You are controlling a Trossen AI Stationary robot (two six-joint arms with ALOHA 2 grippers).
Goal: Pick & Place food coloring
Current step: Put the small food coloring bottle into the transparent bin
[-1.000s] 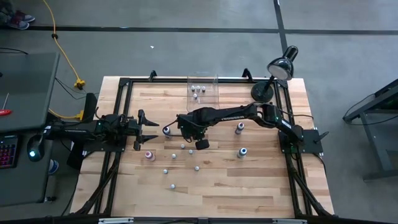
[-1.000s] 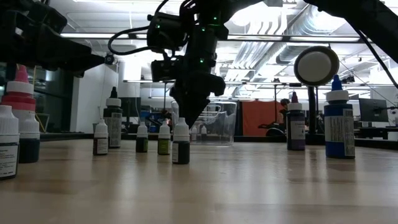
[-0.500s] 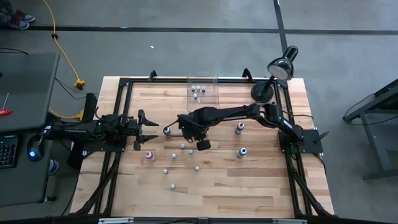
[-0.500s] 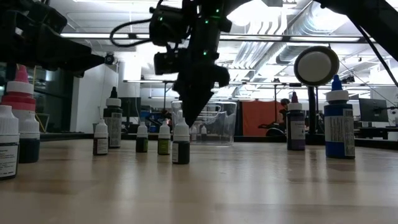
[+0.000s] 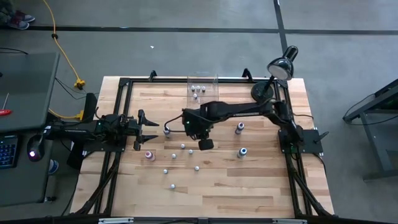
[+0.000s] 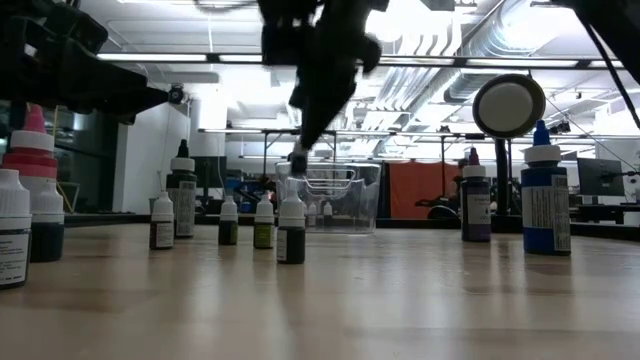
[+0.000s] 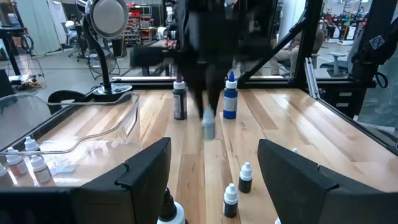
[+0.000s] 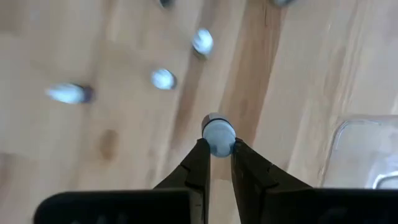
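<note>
My right gripper (image 8: 216,151) is clamped on one small food coloring bottle (image 8: 218,135), its whitish cap pinched between my two dark fingers (image 8: 198,163). In the low view that bottle (image 6: 298,160) hangs in the upper middle of the frame, clear of the wooden table (image 6: 400,300). From above, the right gripper (image 5: 186,127) sits near the centre of the frame.

Below it in my wrist view, blurred, lie three more caps toward the upper left, and the corner of the clear bin (image 8: 367,155) shows at the right edge. In the high view the other bottles (image 5: 181,147) are scattered on the table in the lower middle of the frame, with a pink one (image 5: 148,155) to the left and two bigger bottles (image 5: 239,128) to the right. The clear bin (image 5: 202,92) stands at the top centre, a few bottles inside.

My left gripper (image 5: 151,129) waits at the left of the high view, its fingers spread apart.
</note>
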